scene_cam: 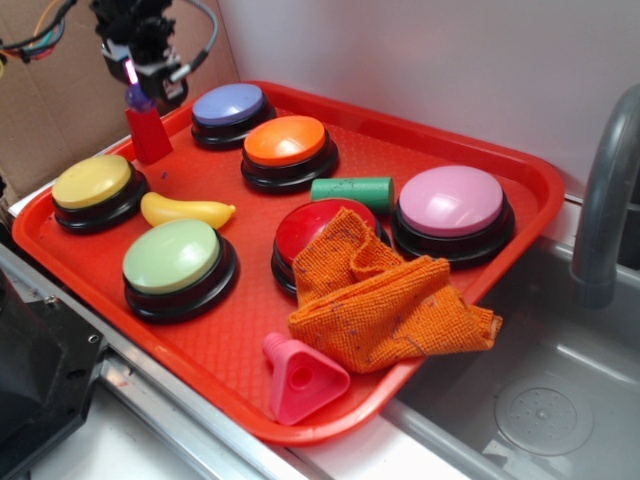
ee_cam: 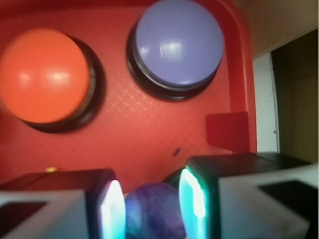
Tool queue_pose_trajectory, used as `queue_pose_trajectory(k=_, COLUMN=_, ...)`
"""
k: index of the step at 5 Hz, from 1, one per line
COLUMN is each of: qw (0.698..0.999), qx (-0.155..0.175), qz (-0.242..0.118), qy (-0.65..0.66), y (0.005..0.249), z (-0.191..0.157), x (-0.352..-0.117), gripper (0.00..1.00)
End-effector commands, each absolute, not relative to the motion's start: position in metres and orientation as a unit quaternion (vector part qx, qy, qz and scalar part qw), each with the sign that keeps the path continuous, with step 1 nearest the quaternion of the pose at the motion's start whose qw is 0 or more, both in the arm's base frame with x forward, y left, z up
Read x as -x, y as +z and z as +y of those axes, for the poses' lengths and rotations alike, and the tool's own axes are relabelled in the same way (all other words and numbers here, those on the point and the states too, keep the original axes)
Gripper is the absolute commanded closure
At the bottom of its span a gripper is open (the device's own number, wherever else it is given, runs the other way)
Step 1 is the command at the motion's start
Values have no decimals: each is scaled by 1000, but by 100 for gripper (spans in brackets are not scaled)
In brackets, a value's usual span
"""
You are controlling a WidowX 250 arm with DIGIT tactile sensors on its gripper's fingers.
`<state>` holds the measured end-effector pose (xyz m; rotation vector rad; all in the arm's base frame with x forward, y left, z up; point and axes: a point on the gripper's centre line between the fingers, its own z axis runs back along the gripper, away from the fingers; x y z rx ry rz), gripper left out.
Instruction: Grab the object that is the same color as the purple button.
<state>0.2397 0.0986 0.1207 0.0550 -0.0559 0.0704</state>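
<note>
- Purple lump – glossy, dark, sitting between the two lit fingers, which are pressing on either side of it.
- Gripper – clamped on the lump, hanging over the far left corner of the red tray, just above the red block.
- Purple button – resting beside the block; the orange button is sitting next to it.
- Yellow banana – lying between the yellow button and green button.
</note>
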Motion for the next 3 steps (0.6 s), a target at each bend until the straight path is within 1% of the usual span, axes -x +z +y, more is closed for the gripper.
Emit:
queue_pose_trajectory(k=1, qw=993, qx=11, qz=-73, qy=95, y=174, z=78, x=-237, gripper=100)
queue_pose_trajectory(k=2, qw=990, qx=11, qz=-69, qy=122, y=168, z=64, x=-235, gripper=100)
queue_pose_trajectory(k=3, qw=987, qx=-11, qz=-59, qy=149, y=169, z=62, x=-233, gripper=100)
